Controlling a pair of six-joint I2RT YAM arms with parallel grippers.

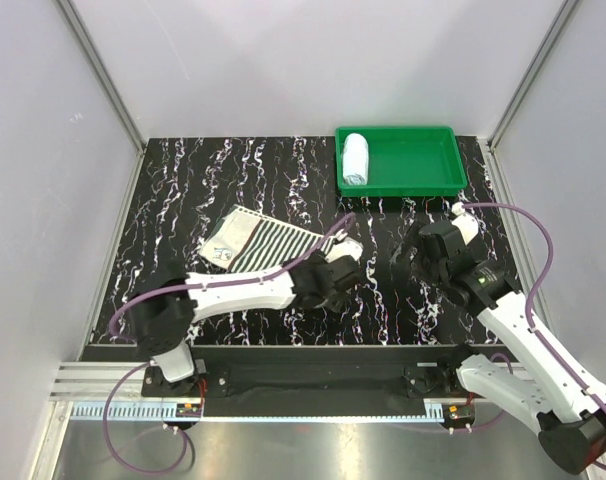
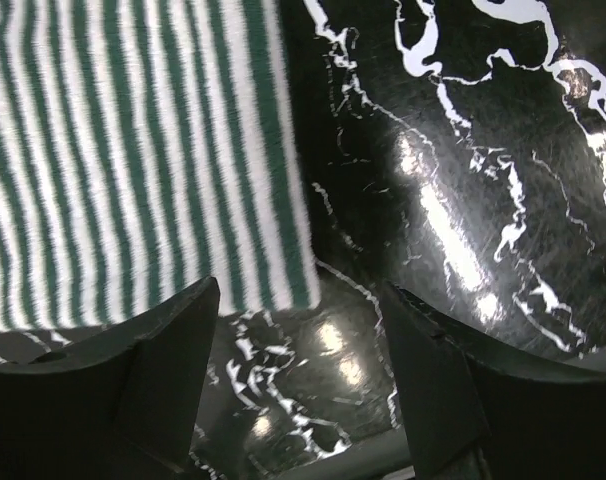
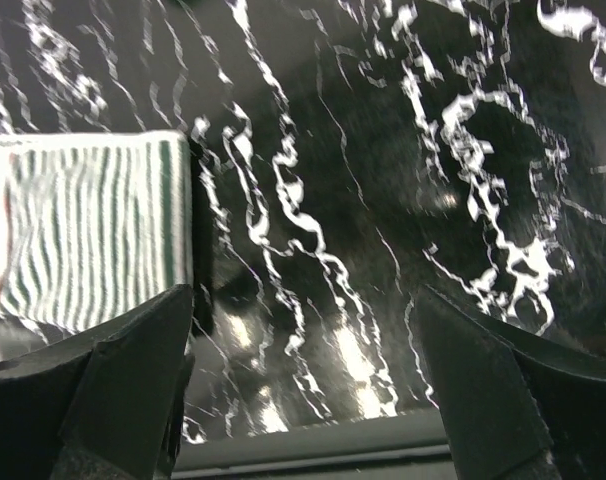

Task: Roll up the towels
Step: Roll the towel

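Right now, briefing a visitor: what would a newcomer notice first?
The striped towel lies flat left of centre on the marbled table; the left end effector and right end effector open near its right edge. A rolled pale towel sits in the green tray, at the back.

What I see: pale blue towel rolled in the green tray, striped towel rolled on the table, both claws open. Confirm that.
Wrong on one point: the striped towel lies spread flat on the table, not rolled, as the top external view shows. The pale blue towel is rolled in the green tray, and the left claw and right claw are open.
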